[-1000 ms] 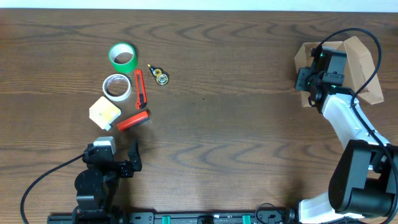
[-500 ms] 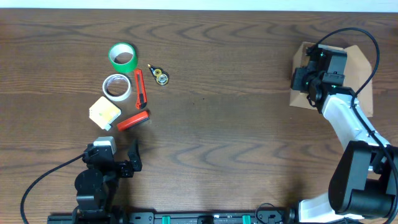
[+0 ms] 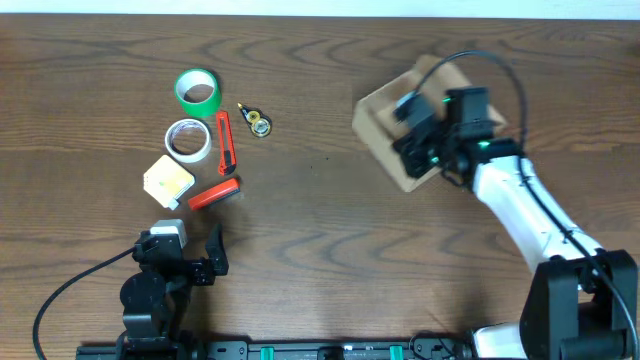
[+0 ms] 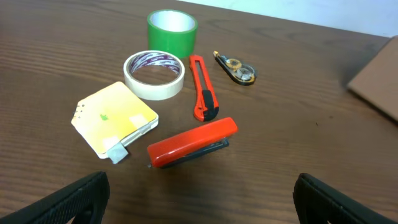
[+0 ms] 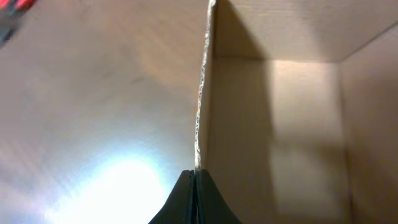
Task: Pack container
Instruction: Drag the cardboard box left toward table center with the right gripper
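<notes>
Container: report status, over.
Left gripper open, holding nothing. Right gripper shut on the container wall. Container open, inside bare where visible. Utility knife and correction tape dispenser between it and the tape rolls.

We read the clock from overhead, with 12 at the table's (image 3: 320, 250) far edge. A cluster lies toward 10 o'clock on the table. In it, the far tape roll (image 3: 197, 90) has the near tape roll (image 3: 188, 139) at its 6. The utility knife (image 3: 225, 141) lies just beside that roll at its 3. The correction tape dispenser (image 3: 256, 122) is at the knife's 2. The note pad (image 3: 167, 181) sits at the near roll's 7, and the stapler (image 3: 213, 192) at the pad's 4. The left gripper (image 3: 216, 250) is at the stapler's 6, apart from it. The container (image 3: 383, 118) stands toward 2 o'clock, well apart from the cluster. The right gripper (image 3: 415, 140) pinches its wall at the 8 o'clock side.
</notes>
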You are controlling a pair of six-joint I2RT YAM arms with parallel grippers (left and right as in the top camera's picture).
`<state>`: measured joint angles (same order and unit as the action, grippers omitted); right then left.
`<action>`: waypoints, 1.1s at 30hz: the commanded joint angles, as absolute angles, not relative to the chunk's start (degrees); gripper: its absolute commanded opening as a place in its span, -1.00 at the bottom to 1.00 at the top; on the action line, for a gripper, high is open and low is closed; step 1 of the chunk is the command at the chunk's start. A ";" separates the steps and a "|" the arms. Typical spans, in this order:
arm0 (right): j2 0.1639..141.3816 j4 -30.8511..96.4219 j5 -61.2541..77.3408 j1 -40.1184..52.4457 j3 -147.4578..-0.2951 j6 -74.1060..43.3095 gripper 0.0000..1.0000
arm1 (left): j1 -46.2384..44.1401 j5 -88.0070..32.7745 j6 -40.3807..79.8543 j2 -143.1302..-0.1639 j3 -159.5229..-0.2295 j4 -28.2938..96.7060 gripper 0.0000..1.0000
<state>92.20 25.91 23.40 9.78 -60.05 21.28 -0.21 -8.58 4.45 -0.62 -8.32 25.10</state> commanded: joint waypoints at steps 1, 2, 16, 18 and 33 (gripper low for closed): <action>91.39 29.67 25.78 15.25 -60.75 34.33 -0.98 | -0.01 -8.43 4.03 -0.32 -7.25 25.06 0.90; 91.39 30.81 25.28 16.23 -60.75 36.21 -0.98 | -0.01 -8.43 4.03 -0.32 -7.25 25.06 0.91; 90.52 35.51 18.44 18.63 -60.77 33.74 -0.67 | -0.01 -8.43 4.03 -0.32 -7.25 25.06 0.90; 89.08 35.31 18.70 18.63 -60.77 29.36 -0.55 | -0.01 -8.43 4.03 -0.32 -7.25 25.06 0.90; 71.26 41.52 6.15 18.31 -60.71 -25.08 0.26 | -0.01 -8.40 4.03 -0.32 -7.25 25.06 0.90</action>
